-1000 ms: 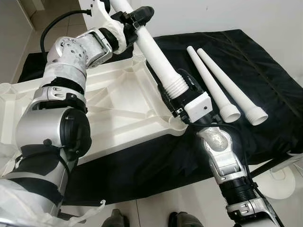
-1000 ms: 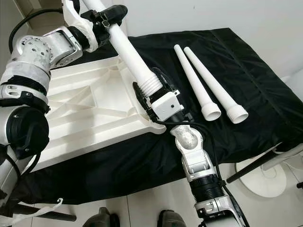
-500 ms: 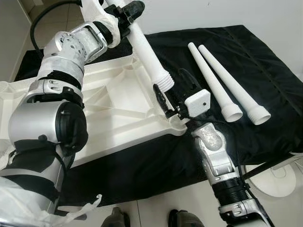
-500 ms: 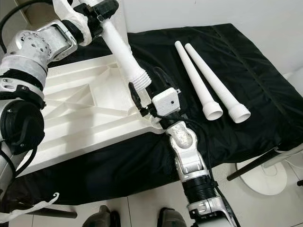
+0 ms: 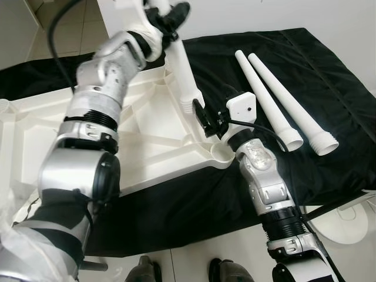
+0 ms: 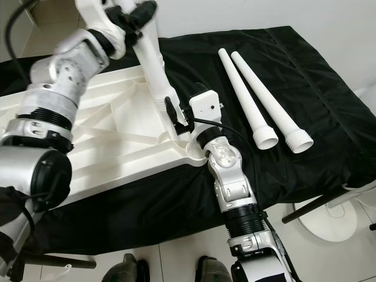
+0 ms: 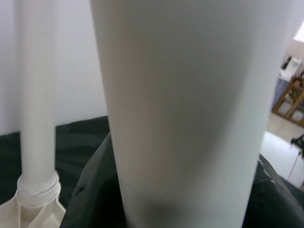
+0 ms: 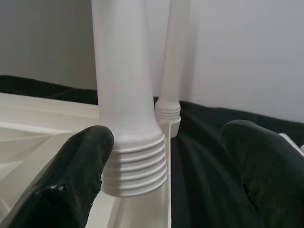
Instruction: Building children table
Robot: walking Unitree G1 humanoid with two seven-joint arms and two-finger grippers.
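Observation:
The white tabletop (image 5: 135, 135) lies upside down on a black cloth (image 5: 329, 76). My left gripper (image 5: 170, 20) is shut on the upper part of a white table leg (image 5: 185, 76), holding it nearly upright. The leg's threaded end (image 8: 135, 161) hangs just over the tabletop, short of the corner socket (image 5: 220, 151). My right gripper (image 5: 202, 117) is open, its fingers (image 8: 80, 175) on either side of that threaded end. Another leg (image 7: 38, 118) stands screwed into a far socket. Two loose legs (image 5: 267, 100) (image 5: 294, 106) lie side by side on the cloth.
A white round stand base (image 5: 352, 217) sits on the tiled floor at the lower right, with a dark bar running to it. My feet (image 5: 147, 273) show at the bottom edge. A pale wall rises behind the cloth.
The held leg has swung more upright and its threaded end has moved to the left over the tabletop. My right gripper followed it, reaching farther forward.

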